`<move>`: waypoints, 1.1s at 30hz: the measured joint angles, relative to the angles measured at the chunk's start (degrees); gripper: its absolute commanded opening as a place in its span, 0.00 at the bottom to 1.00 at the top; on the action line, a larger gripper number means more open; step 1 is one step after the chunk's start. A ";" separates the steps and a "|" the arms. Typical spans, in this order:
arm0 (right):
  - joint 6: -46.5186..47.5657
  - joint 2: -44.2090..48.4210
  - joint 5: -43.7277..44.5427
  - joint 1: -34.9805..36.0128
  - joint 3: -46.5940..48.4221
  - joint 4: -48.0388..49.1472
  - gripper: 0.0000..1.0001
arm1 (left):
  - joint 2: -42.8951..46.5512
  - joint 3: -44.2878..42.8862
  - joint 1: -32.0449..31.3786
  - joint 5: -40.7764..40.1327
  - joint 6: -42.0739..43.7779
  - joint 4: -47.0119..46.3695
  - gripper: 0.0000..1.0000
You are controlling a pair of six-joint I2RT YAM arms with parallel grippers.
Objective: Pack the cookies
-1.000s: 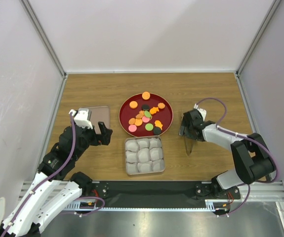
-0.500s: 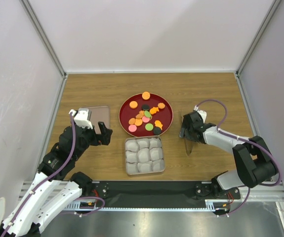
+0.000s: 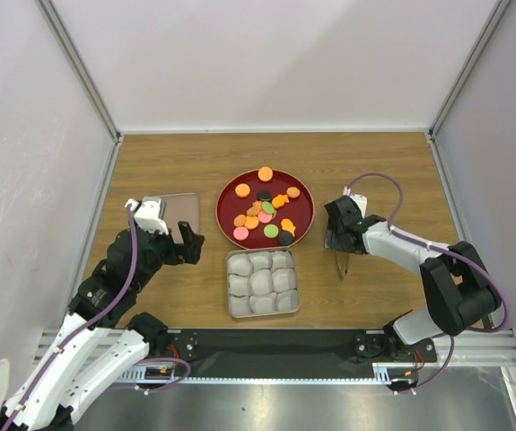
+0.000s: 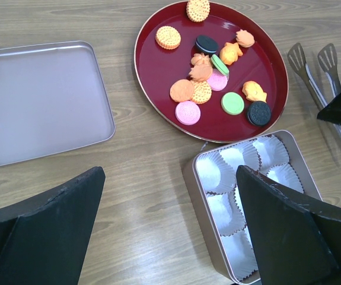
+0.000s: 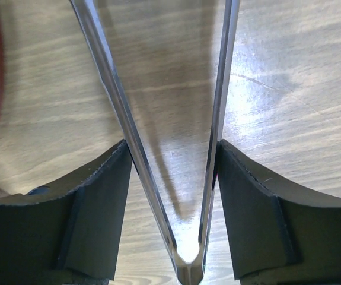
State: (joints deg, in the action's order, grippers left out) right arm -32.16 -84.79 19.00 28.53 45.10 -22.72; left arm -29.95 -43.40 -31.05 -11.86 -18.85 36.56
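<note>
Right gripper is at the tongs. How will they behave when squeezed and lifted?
The tongs are two thin polished arms joined at a bend, so they will probably flex inward under the right gripper. The shiny metal may slip against the pads. Held near the bend, the long end may tip down.

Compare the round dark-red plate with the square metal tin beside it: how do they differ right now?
The round dark-red plate is circular and glossy red; the square metal tin has rounded corners and a dull metallic finish. The plate holds loose cookies in orange, pink, green and black; the tin holds only empty pale paper cups, no cookie yet. Both are shallow, uncovered and rest flat on the wooden table.
</note>
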 measured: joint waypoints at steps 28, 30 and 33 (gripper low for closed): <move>7.65 14.25 -6.12 0.68 14.86 -16.90 0.54 | 0.96 0.00 0.00 -2.08 -0.07 0.02 1.00; 8.31 14.21 -6.51 1.62 17.51 -17.84 0.54 | 0.76 0.02 0.00 -2.08 -0.07 0.02 1.00; 9.40 12.98 -6.71 3.85 22.14 -19.08 0.53 | 0.66 0.00 0.00 -2.08 -0.07 0.02 1.00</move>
State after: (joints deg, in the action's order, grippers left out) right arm -22.76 -71.81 12.29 32.38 67.24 -41.80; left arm -29.30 -43.40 -31.05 -13.93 -18.92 36.58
